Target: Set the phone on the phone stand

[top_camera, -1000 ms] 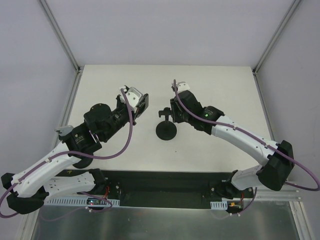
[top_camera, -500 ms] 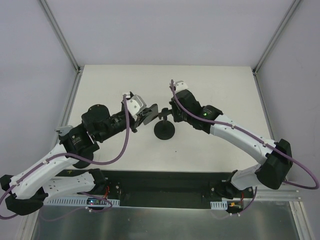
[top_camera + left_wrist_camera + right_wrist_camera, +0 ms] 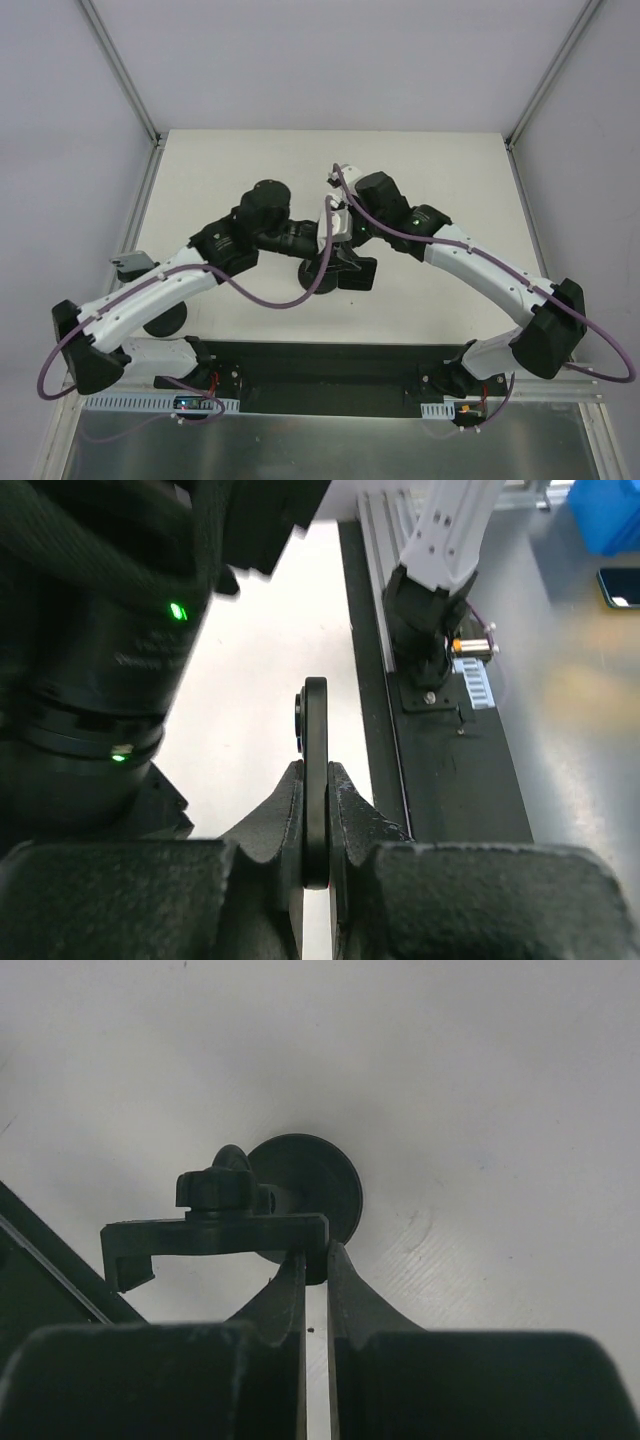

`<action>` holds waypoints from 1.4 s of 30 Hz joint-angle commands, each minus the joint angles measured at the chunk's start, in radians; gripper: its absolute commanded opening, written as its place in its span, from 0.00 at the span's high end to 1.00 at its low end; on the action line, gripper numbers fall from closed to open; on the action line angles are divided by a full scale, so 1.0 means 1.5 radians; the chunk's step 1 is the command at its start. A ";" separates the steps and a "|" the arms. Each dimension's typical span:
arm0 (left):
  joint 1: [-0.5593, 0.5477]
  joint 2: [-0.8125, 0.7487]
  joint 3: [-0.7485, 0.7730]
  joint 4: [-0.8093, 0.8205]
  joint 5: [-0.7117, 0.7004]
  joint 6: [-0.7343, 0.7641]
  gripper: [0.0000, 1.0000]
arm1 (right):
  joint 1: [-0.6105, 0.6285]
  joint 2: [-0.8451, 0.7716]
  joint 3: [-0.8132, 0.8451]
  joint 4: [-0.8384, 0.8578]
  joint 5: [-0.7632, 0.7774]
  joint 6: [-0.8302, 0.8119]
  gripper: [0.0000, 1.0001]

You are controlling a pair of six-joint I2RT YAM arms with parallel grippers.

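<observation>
In left gripper, phone just beside phone stand

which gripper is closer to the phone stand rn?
Right. The right gripper has its jaws clamped on the cradle bar of the phone stand. The left gripper grips the phone edge-on, just beside the stand in the top view.

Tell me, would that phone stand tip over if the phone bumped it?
Probably not right now: the right fingers pinch the phone stand at its cradle, steadying it. Let go, it might wobble, since the cradle sits above the base and sticks out sideways, though the wide round base should help. It looks like stiff plastic, so it likely won't bend.
</observation>
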 commanded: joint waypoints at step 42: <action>0.211 0.154 0.050 0.008 0.230 0.106 1.00 | -0.071 -0.031 0.022 0.007 -0.394 -0.109 0.99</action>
